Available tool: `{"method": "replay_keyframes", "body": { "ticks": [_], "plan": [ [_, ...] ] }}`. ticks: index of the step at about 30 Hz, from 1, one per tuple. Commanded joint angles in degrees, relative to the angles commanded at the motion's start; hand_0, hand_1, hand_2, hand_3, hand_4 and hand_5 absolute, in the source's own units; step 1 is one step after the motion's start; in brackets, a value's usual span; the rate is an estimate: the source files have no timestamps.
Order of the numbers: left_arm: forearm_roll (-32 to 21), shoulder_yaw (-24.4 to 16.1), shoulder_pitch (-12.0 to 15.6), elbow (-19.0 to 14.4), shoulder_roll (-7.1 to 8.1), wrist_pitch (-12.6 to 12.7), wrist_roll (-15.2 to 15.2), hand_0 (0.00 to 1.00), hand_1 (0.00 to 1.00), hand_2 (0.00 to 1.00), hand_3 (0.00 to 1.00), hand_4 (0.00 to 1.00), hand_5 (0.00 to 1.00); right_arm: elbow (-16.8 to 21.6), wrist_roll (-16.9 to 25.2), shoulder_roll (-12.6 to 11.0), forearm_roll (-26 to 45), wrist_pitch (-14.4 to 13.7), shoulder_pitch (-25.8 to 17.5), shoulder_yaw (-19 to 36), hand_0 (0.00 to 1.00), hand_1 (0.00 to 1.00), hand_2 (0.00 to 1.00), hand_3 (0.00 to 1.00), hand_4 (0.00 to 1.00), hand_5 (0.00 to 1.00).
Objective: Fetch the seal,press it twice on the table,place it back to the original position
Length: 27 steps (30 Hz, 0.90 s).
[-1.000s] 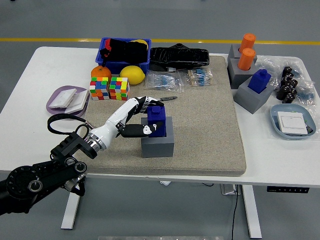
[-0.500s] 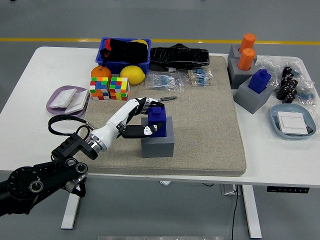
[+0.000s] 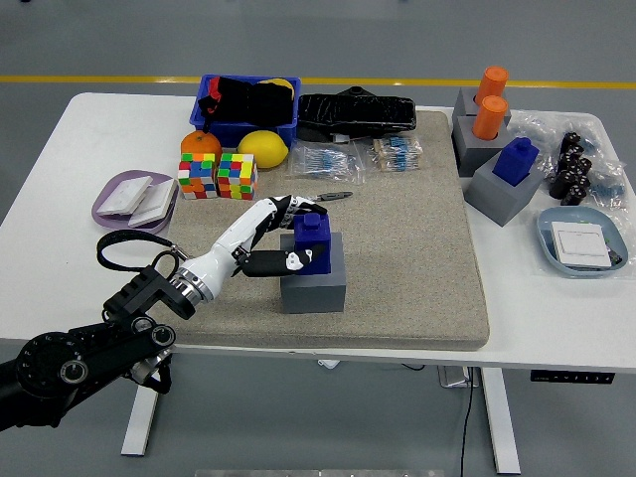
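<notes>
The left hand (image 3: 283, 238) has its fingers wrapped around the blue seal (image 3: 312, 241), which sits in its grey holder (image 3: 314, 283) at the mat's centre; judging by that, the fetch is only starting, or the return is finishing, and I cannot tell which. At twelve o'clock, a blue bin (image 3: 246, 109) holds black items. At three o'clock, a grey-blue tray (image 3: 582, 241) holds white cards.
</notes>
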Motion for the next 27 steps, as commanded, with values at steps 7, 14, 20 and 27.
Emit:
{"method": "replay_keyframes", "body": {
  "ticks": [7, 14, 20, 27],
  "plan": [
    [-0.31, 0.12, -0.11, 0.21, -0.19, 0.38, -0.54, 0.629, 0.445, 0.504, 0.682, 0.533, 0.002, 0.01, 0.02, -0.02, 0.04, 0.0, -0.02, -0.06, 0.792, 0.699, 0.676, 0.652, 0.827, 0.465],
    [-0.27, 0.04, -0.19, 0.37, -0.26, 0.53, -0.71, 0.629, 0.446, 0.504, 0.683, 0.533, 0.002, 0.02, 0.02, -0.02, -0.01, 0.0, 0.01, -0.06, 0.791, 0.699, 0.676, 0.652, 0.827, 0.465],
    [-0.28, 0.18, -0.26, 0.64, -0.27, 0.57, -0.77, 0.628, 0.446, 0.504, 0.683, 0.535, 0.002, 0.05, 0.04, -0.01, -0.03, 0.01, 0.05, -0.03, 0.792, 0.7, 0.676, 0.652, 0.827, 0.465],
    [-0.18, 0.45, -0.19, 0.98, -0.25, 0.9, -1.17, 0.628, 0.446, 0.505, 0.683, 0.538, 0.002, 0.05, 0.1, -0.03, -0.01, -0.05, 0.02, 0.0, 0.791, 0.7, 0.676, 0.652, 0.827, 0.465]
  ]
}}
